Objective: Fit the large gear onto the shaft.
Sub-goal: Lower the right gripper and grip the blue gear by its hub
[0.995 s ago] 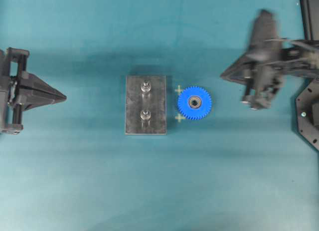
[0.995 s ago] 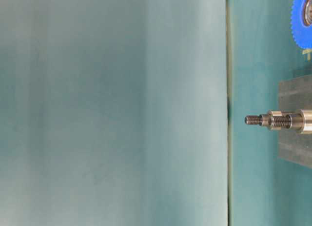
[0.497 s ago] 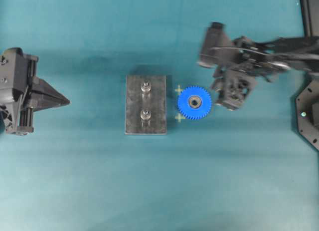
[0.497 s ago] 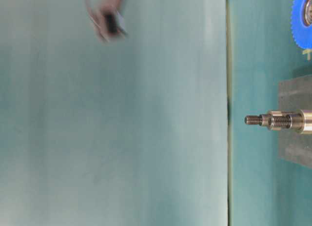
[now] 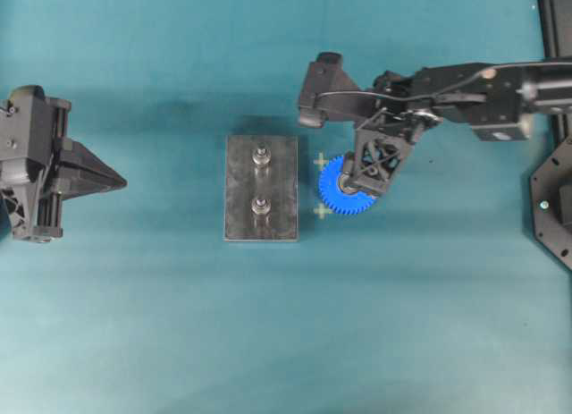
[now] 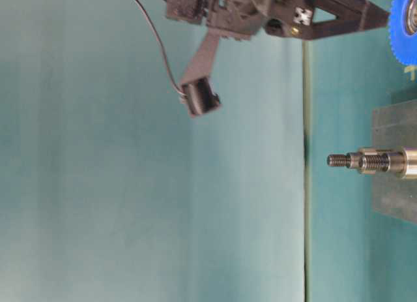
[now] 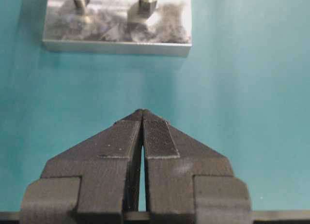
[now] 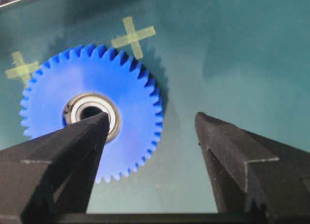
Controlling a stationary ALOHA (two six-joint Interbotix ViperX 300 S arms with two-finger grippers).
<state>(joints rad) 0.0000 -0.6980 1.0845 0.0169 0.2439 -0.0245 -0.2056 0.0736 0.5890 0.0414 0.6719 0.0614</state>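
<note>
Black and wedge-shaped, the left claw [image 7: 142,137] sits clenched on nothing, its ribbed pads pressed together, tips aimed at the dark grey plate [image 5: 260,189] well ahead of it on the teal surface [image 5: 268,325]. That plate looks like scuffed, mottled metal, and two silver pegs stand upright on it; I take the shaft [image 5: 260,207] to be one of them, stepped, with a collar and a threaded tip, though which peg is meant I cannot tell.

Just past the plate lies the large gear [image 8: 92,110], flat on the surface between two taped yellow crosses [image 8: 132,35]. It is bright blue plastic, finely toothed, with a shiny metal bearing ring around a dark bore. The right claw [image 8: 152,125] hangs over it released, one finger above the bearing, the other out beyond the toothed rim over bare surface.

I would judge the gear light and stiff, smooth enough to slip. Lying flat, it gives little to grip; pinching across the rim between bore and teeth seems the likeliest hold, leaving the bore open for the peg.
</note>
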